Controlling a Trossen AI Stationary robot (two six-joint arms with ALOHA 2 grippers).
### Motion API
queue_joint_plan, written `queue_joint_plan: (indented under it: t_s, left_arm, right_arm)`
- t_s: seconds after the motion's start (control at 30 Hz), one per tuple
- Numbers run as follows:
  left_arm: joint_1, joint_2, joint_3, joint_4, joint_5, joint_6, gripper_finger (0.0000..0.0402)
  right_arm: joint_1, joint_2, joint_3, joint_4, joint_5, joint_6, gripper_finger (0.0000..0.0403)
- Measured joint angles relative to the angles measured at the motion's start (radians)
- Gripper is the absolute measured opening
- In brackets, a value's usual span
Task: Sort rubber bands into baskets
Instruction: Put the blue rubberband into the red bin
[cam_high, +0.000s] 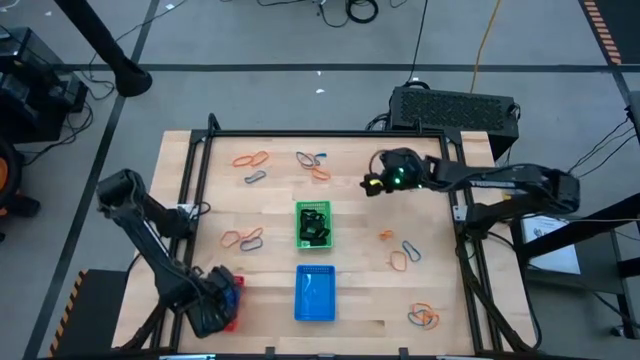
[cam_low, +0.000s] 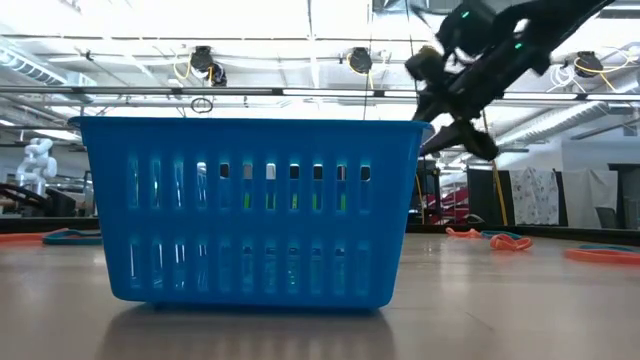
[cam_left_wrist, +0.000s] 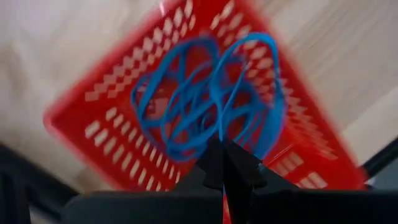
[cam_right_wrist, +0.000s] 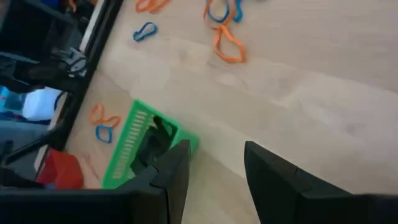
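Hanging over the red basket (cam_left_wrist: 124, 112), the left gripper (cam_left_wrist: 222, 163) is pressed together; the right gripper (cam_right_wrist: 214, 163) hovers spread.

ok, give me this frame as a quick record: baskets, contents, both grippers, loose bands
green mesh basket: table centre, black objects inside
blue mesh basket: near edge, below the green one; contents cannot tell
red mesh basket: near-left corner, holds tangled blue rubber bands
left gripper: shut, over the red basket
right gripper: open, empty, raised above the table's far right
loose orange and blue bands: scattered on the wooden table
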Motion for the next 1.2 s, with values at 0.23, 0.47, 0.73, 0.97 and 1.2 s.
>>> queue_joint_plan:
  t_s: [0.23, 0.47, 0.73, 0.97, 1.2]
  left_arm:
    - [-0.062, 0.034, 0.0, 0.001, 0.068, -0.117, 0.0]
    - [-0.086, 0.034, 0.0, 0.007, 0.093, -0.213, 0.0011]
    - [-0.066, 0.034, 0.0, 0.04, 0.046, -0.24, 0.0081]
    - [-0.008, 0.03, 0.0, 0.077, 0.047, -0.255, 0.013]
    - [0.031, -0.043, 0.001, 0.016, 0.173, -0.127, 0.0137]
  right_arm:
    - [-0.086, 0.241, 0.19, -0.023, -0.163, -0.235, 0.0144]
    - [-0.148, 0.518, 0.586, -0.313, -0.184, -0.596, 0.0144]
    - [-0.213, 0.796, 0.981, -0.54, -0.12, -0.79, 0.0144]
    - [-0.233, 0.895, 1.1, -0.606, -0.135, -0.878, 0.0144]
    - [-0.212, 0.811, 1.108, -0.737, -0.134, -0.906, 0.0144]
